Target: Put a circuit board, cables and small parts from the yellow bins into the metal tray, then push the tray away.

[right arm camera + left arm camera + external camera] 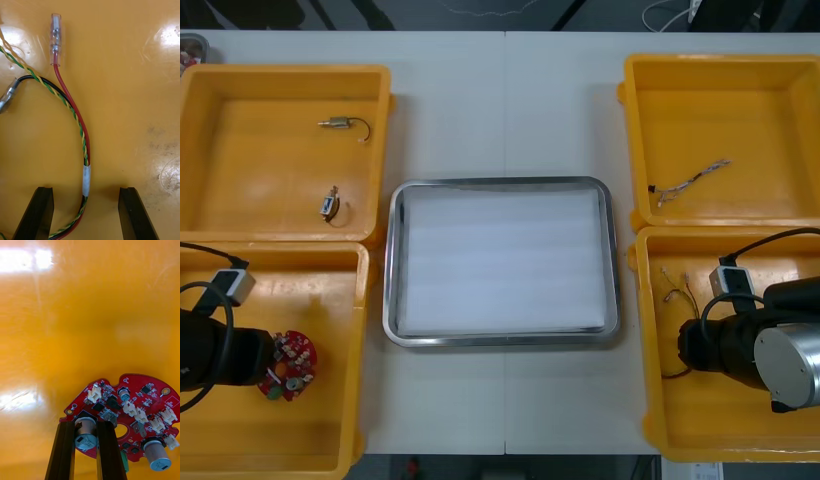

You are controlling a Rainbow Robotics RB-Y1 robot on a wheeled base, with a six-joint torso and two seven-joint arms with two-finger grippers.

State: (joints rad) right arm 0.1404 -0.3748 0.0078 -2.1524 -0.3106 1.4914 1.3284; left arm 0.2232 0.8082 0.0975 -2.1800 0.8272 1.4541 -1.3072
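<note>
The board point(292, 362) is held up off the floor of the lower-left bin point(330, 420), its left edge tucked under the dark wrist of the left arm. Seen from the left wrist, the left claw point(85, 424) pinches a silver cylinder standing on the board's face, with its fingers point(66, 450) held apart by that cylinder's width. The board's right rim is cut off at the frame edge there.

In the lower-right bin point(725, 425) the right claw point(85, 190) is spread wide over a cable point(79, 123) made of red, black and green-yellow twisted strands bound by a white band. The band lies between the fingers, touching neither. The cable's tail runs out of the frame, and a metal end beside it is half cropped. From the front, the right arm's body covers the claw.

The tray point(389, 300), white inside, sits mid-frame on the counter point(500, 110) between the bins. The upper-left bin point(240, 150) holds two small metal parts point(345, 124), too small to make out. The upper-right bin point(740, 110) holds a thin twisted cable point(690, 182).
</note>
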